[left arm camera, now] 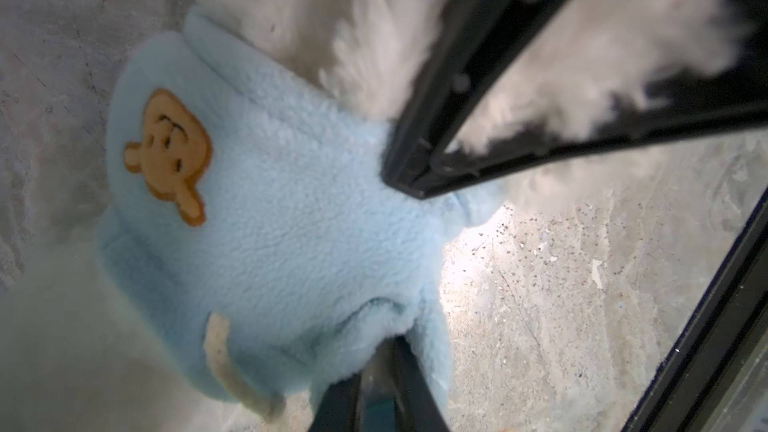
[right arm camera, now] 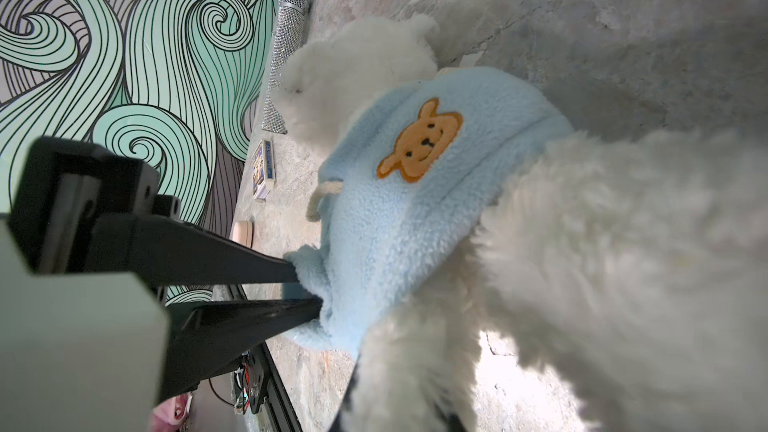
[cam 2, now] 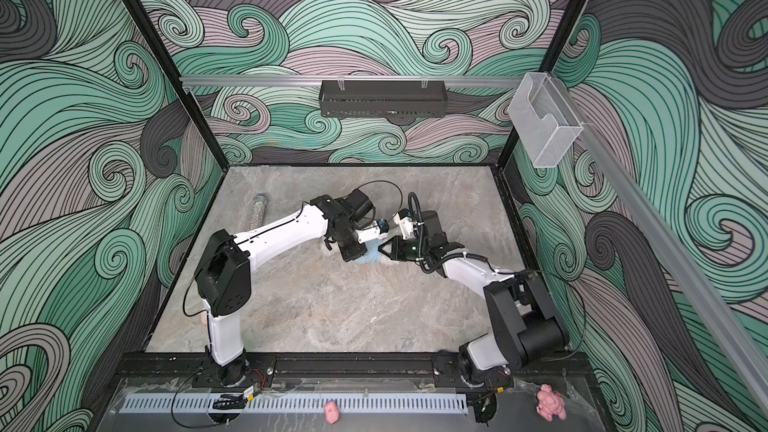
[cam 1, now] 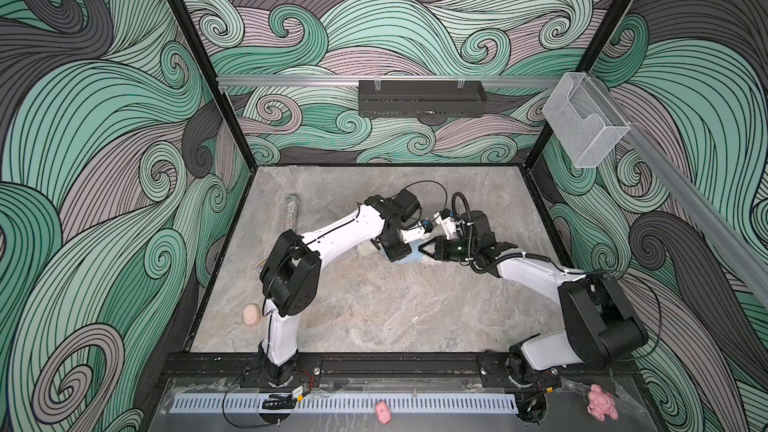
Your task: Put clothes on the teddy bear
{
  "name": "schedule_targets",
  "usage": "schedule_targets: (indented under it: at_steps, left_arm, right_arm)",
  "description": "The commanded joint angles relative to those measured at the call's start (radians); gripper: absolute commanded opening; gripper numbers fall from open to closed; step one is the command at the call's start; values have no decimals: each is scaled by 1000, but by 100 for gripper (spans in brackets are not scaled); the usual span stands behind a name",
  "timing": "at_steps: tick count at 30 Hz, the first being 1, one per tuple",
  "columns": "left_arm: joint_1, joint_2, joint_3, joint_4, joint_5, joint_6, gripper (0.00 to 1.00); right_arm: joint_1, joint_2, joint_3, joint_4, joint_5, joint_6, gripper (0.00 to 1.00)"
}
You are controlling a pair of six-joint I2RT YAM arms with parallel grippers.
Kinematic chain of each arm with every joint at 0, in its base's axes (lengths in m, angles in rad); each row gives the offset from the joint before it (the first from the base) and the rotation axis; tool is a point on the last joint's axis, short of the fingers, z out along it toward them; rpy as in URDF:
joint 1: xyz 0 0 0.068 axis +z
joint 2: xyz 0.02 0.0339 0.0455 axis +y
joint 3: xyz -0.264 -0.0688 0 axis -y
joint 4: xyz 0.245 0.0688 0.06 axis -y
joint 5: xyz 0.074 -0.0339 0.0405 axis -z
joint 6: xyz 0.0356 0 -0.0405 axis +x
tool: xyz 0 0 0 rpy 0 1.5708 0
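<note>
Currently: both grippers engaged

The teddy bear (right arm camera: 623,263) is lying mid-frame on the table (cam 1: 374,317) in both top views, partly inside a blue sweater (right arm camera: 415,222). The left gripper (right arm camera: 309,290) is part open at the sweater's edge. The right gripper (left arm camera: 411,184), jaws nearly together, is clamping white fur beside a sleeve.

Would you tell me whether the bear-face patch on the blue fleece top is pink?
No, the bear-face patch on the blue fleece top is orange-brown, seen plainly in the right wrist view.
</note>
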Motion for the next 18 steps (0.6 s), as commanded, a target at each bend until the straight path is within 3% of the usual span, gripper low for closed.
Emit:
schedule_targets:
  at_steps: [1,4,9,18]
  left_arm:
    - [-2,-12,-8,-91,15,23,21]
    - [-2,1,-8,-65,-20,6,24]
    - [-1,25,-35,81,-170,-49,31]
    - [4,110,-112,186,-136,-91,39]
  right_arm:
    - [-14,4,37,29,-14,-5,0]
    - [-13,11,38,43,-28,6,0]
    - [-12,23,27,62,-44,12,0]
    - [-15,75,14,183,-102,82,0]
